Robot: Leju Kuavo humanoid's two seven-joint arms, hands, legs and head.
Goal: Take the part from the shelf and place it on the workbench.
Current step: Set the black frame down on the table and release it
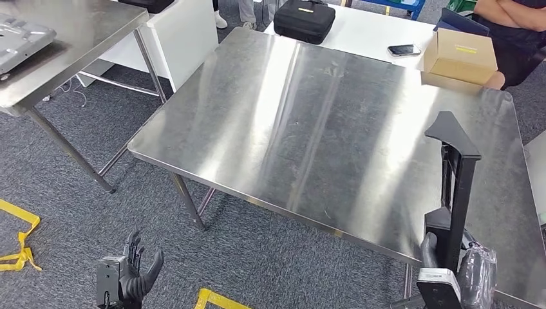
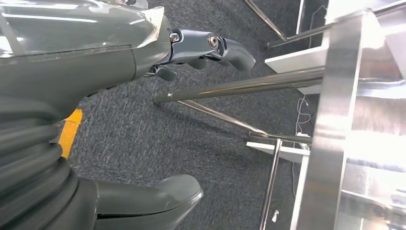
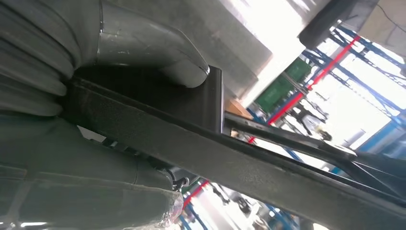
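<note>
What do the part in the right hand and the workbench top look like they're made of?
The black part, held upright by the right hand, looks like matte plastic or painted metal: an even, dull black with no glare. I cannot tell which. The workbench top looks like brushed stainless steel: silvery, with streaky reflections of the lights and a folded metal edge.

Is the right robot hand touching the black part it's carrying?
Touching. In the right wrist view the right robot hand has its thumb pressed flat on the black part; the head view shows it gripped at its lower end.
</note>
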